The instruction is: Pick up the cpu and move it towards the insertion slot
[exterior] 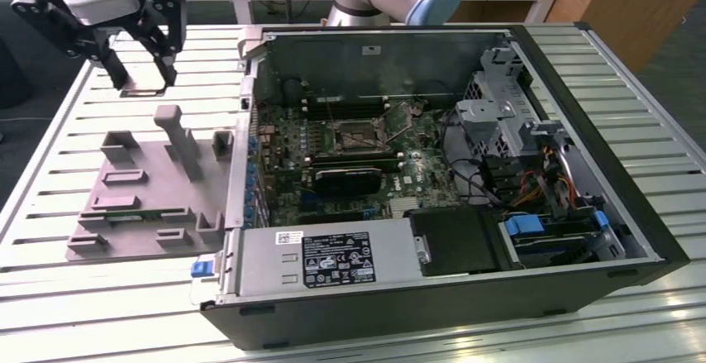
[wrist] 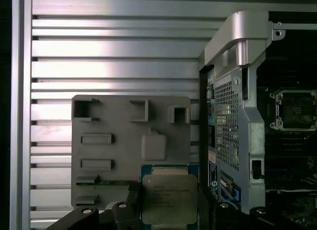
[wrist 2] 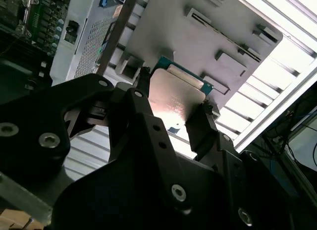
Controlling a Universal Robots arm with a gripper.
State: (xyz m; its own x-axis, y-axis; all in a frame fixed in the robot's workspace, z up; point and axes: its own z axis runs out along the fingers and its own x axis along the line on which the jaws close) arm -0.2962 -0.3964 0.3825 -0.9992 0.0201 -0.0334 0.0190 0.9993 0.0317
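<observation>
Clamping the cpu (wrist 2: 176,98) flat by two opposite edges in the gripper (exterior: 144,84), seemingly sparing its underside contacts. Hanging over the far left of the slatted table (exterior: 66,131), by the grey fixture (exterior: 121,214), well apart from the insertion slot (exterior: 359,136) in the open computer case (exterior: 441,297) at right. Hiding its underside; giving no sure read of height above the fixture.
</observation>
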